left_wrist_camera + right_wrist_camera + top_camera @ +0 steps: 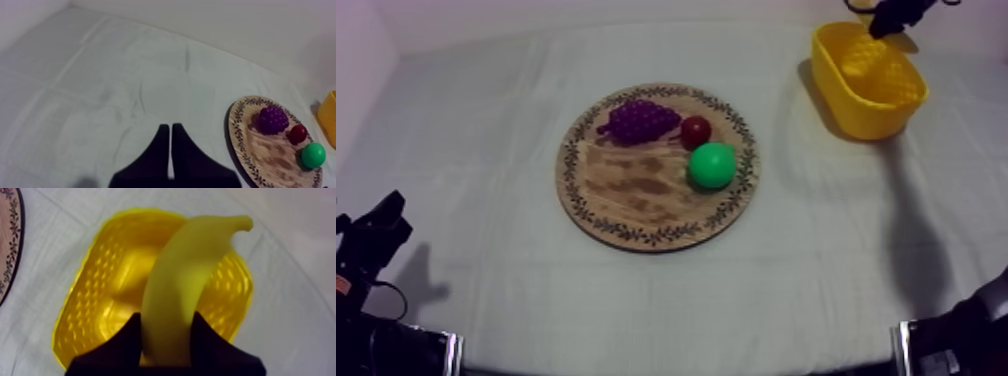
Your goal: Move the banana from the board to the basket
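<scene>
Grey-white cloth covers the tabletop. At its left side the left tool (pixel 384 222) sits low and idle; the left wrist view shows this tool (pixel 171 129) with its fingers pressed together into a narrow wedge, gripping nothing, which the top view cannot settle. In the middle lies the round wooden board (pixel 568 170), carrying a bunch of grapes (pixel 636 120), a small red fruit (pixel 696 130) and a green round fruit (pixel 713 165), with no banana on it. At the far right stands the yellow basket (pixel 856 110), and the right tool (pixel 896 15) hangs over its far rim. The right wrist view supplies what the top view leaves out: the right tool (pixel 167 319) is closed round one end of the banana (pixel 185 278), whose stem end points away, above the basket's (pixel 80 278) open mouth. The toy probably handles as light, stiff and smooth; gripped near one end it could swivel, so a hold nearer mid-curve would likely be steadier.
</scene>
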`<state>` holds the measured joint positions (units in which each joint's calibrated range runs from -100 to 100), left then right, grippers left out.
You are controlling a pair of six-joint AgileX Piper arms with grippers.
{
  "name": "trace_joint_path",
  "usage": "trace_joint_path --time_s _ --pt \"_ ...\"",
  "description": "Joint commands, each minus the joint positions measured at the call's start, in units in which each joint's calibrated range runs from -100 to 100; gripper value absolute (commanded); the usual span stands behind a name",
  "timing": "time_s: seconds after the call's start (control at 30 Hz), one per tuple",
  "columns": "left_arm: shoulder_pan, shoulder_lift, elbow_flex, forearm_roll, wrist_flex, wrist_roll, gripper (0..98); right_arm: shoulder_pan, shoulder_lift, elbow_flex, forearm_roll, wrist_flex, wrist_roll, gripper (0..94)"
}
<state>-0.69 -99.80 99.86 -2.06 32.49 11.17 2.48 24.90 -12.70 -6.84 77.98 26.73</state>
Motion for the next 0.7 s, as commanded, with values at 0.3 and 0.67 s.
trace_joint_path --time_s 0.3,0.67 --pt "0.0 0.0 0.0 -0.01 0.0 0.0 0.1 0.1 1.2 8.5 0.3 -4.3 -0.1 25.4" --pt "0.0 0.0 0.0 -0.01 0.0 0.0 0.1 0.0 3.6 10.8 1.0 -8.9 -0.5 25.8"
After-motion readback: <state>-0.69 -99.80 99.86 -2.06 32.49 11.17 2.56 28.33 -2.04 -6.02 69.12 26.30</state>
